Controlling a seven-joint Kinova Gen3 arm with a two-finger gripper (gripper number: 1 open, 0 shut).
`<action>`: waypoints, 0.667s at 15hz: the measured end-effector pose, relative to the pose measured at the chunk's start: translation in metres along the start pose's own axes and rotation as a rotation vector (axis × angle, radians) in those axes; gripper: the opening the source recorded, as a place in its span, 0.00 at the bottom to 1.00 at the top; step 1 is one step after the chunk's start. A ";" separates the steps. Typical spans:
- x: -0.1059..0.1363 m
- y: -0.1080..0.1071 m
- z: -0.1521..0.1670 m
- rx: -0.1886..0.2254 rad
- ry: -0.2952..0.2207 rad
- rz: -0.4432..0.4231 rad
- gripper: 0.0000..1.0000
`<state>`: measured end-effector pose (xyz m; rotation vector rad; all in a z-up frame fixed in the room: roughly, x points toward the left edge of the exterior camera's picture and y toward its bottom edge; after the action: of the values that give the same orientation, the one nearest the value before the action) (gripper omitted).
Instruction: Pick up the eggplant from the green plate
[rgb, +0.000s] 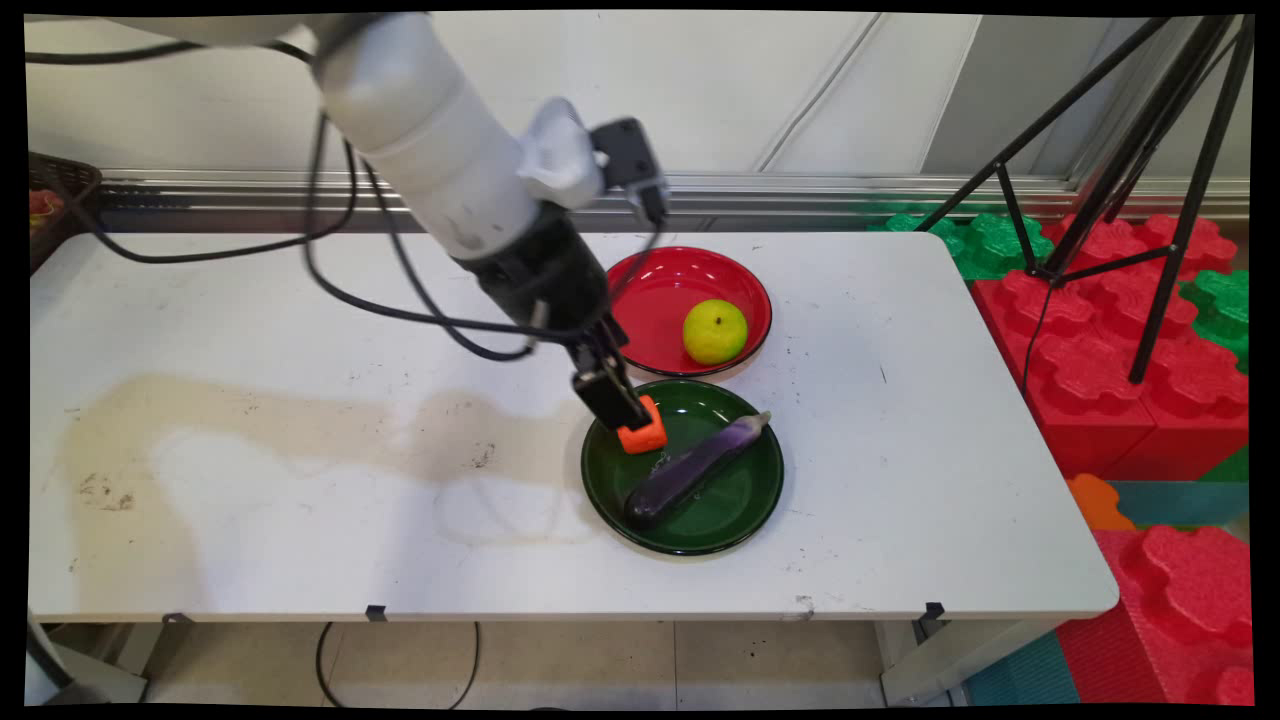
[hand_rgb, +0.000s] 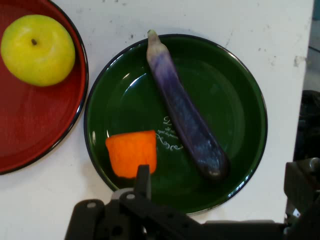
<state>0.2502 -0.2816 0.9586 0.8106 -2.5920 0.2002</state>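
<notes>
My gripper hangs high over the left side of a dark green plate and stands open. An orange carrot piece sits at that plate's left edge, well below the fingers. The two fingers are only a short way apart. A purple eggplant lies slantwise across the green plate, beside the carrot piece and apart from it. Nothing is held between the jaws.
A red plate with a yellow-green apple stands just behind the green one. Black cables hang from the arm over the table's middle. A dark basket sits at the far left, a tripod and red and green foam blocks to the right.
</notes>
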 end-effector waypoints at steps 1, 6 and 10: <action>0.007 0.004 0.008 0.007 -0.012 -0.012 1.00; 0.032 0.023 0.050 0.041 -0.072 -0.050 1.00; 0.044 0.032 0.084 0.070 -0.114 -0.085 1.00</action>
<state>0.1702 -0.2991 0.9013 0.9812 -2.6623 0.2267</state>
